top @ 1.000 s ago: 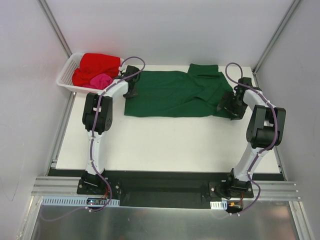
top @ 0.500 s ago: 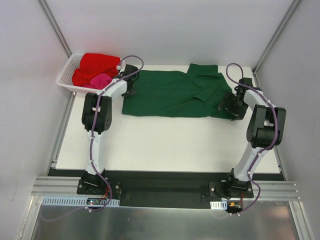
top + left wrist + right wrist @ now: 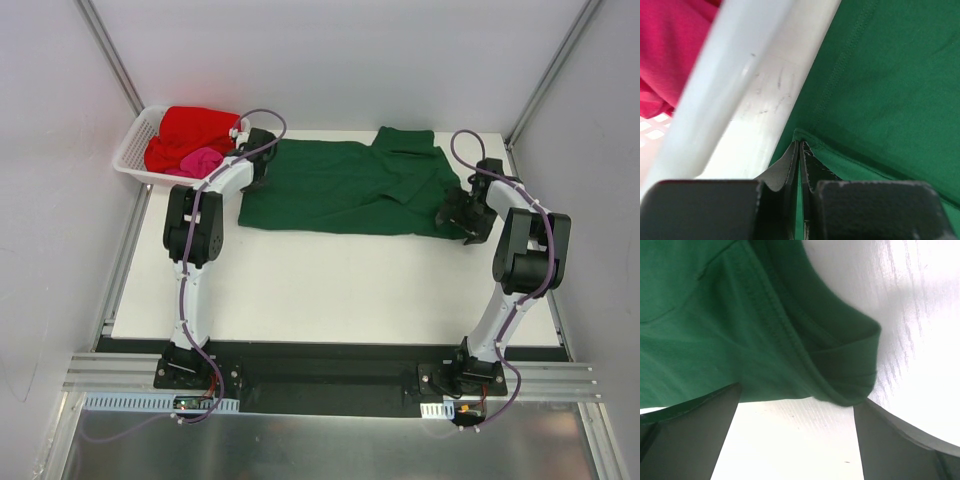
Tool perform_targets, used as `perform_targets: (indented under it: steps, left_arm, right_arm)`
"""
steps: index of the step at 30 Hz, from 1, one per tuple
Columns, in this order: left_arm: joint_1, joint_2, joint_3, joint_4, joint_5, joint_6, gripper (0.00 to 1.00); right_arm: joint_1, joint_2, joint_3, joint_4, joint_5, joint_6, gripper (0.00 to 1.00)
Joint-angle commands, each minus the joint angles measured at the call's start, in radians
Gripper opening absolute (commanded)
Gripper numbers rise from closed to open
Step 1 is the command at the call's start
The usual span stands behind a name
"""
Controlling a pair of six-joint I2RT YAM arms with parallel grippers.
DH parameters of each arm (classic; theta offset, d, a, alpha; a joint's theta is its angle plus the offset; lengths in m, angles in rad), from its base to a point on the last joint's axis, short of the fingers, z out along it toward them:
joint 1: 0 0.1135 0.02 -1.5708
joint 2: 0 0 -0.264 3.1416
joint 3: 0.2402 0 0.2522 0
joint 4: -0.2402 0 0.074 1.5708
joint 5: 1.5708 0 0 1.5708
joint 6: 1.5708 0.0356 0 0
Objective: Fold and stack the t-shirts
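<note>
Green cloth fills the table's far half: the large dark green t-shirt [image 3: 340, 190] lies spread on the white table [image 3: 330, 290], long axis running 9 to 3 o'clock. The left gripper [image 3: 799, 152] is pinched onto its 9 o'clock hem corner. The right gripper [image 3: 795, 440] gapes wide, the rolled hem ungrasped just at its 12 o'clock. At 10 o'clock, the bright red t-shirt [image 3: 195, 130] and smaller pink t-shirt [image 3: 203, 160] sit in the white plastic lattice basket [image 3: 132, 145].
</note>
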Motion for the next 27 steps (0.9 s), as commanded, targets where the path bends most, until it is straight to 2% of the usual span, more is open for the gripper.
perform_targets:
  steps: [1, 6, 9, 15, 17, 19, 22, 27]
  left_arm:
    - [0.020, -0.033, 0.016, 0.003, -0.071, -0.020, 0.02]
    - [0.026, -0.007, 0.039, 0.003, -0.048, -0.003, 0.04]
    - [0.027, 0.008, 0.048, 0.001, -0.039, -0.001, 0.06]
    - [0.031, 0.005, 0.054, 0.003, -0.045, -0.003, 0.25]
    - [0.034, 0.004, 0.057, 0.001, -0.045, -0.004, 0.25]
    - [0.043, 0.010, 0.060, 0.001, -0.036, -0.006, 0.17]
    - [0.049, 0.014, 0.057, -0.001, -0.007, -0.009, 0.12]
    - [0.050, 0.017, 0.057, -0.001, 0.030, 0.011, 0.17]
  right_arm:
    - [-0.006, -0.004, -0.009, -0.024, 0.022, -0.017, 0.99]
    - [-0.004, 0.000, -0.007, -0.023, 0.015, -0.018, 0.99]
    - [-0.006, 0.002, -0.010, -0.023, 0.011, -0.020, 0.95]
    - [-0.004, 0.000, -0.015, -0.021, 0.011, -0.023, 0.88]
    - [-0.006, -0.001, -0.016, -0.021, 0.012, -0.024, 0.87]
    - [-0.006, -0.003, -0.016, -0.023, 0.012, -0.026, 0.85]
    - [-0.006, -0.003, -0.018, -0.023, 0.014, -0.031, 0.82]
    - [-0.006, 0.000, -0.018, -0.028, 0.022, -0.035, 0.83]
